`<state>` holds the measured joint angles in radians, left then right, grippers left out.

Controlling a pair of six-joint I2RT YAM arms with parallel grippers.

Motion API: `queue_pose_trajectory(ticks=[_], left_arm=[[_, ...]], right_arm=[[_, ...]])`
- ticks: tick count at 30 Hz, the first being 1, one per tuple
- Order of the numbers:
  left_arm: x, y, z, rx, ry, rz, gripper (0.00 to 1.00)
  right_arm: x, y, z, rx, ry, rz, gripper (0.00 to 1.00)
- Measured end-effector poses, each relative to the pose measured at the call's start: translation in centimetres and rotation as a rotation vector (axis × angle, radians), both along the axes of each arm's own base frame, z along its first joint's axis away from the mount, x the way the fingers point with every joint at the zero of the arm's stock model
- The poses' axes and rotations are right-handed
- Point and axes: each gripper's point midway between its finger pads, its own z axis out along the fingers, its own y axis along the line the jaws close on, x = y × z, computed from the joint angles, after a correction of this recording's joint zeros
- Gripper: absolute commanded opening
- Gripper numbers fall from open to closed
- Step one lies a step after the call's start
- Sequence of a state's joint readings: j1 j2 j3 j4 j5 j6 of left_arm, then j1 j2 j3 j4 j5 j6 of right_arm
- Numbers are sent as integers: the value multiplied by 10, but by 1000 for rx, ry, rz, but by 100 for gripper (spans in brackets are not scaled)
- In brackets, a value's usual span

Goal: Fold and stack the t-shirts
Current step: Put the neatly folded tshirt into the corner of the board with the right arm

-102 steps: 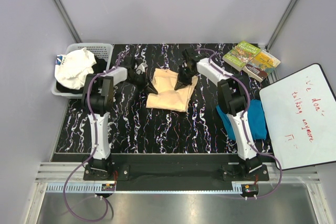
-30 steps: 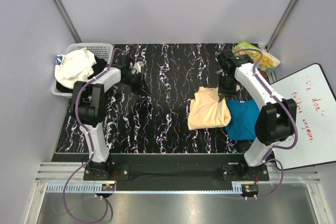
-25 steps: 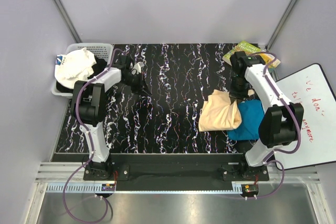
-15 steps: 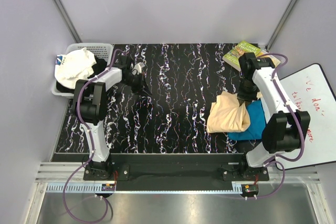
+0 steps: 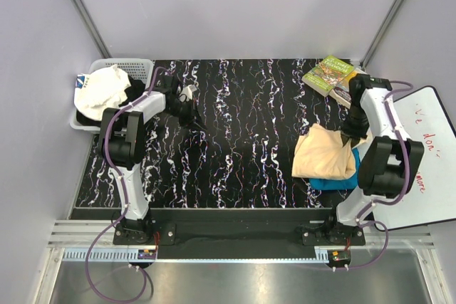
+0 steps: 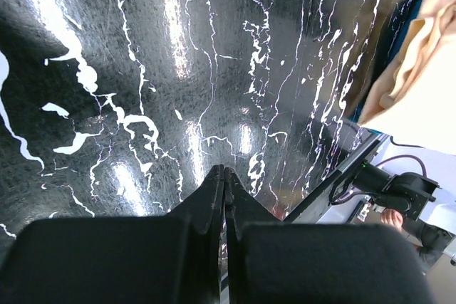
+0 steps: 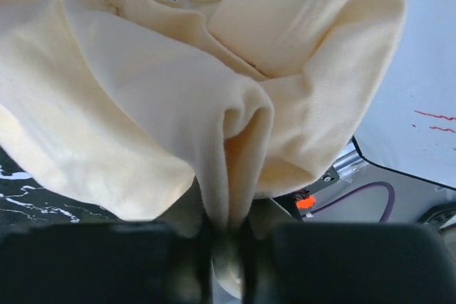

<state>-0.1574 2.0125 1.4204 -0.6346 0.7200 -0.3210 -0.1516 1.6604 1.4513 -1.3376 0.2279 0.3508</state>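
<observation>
Peach shirt (image 5: 324, 152): folded but rumpled, right centre of the top view, lying over most of the teal shirt (image 5: 333, 184). Right gripper (image 7: 228, 227) is clamped on a ridge of peach cloth. Left gripper (image 6: 224, 176) is clenched and empty, upper left. Judged: stack nearly made; release and smoothing remain.

Robot lab cell, grey panel walls (image 5: 235, 12), aluminium rail (image 5: 78, 236), marbled table (image 5: 242, 119), whiteboard (image 5: 427, 197)

Pale grey walls (image 5: 235, 5) enclose a black, white-veined tabletop (image 5: 242, 119) whose glossy surface reflects bright light.
</observation>
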Motion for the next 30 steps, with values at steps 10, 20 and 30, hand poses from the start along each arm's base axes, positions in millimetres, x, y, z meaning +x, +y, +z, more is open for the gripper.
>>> queue_pose_trajectory(ticks=[10, 20, 30], left_arm=[[0, -1, 1, -5, 1, -2, 15], [-5, -60, 5, -64, 0, -133, 14], [-52, -153, 14, -130, 20, -353, 17]], right_arm=[[33, 2, 22, 26, -100, 18, 100], [24, 84, 42, 307, -232, 127, 82], [2, 128, -44, 485, 64, 82, 0]])
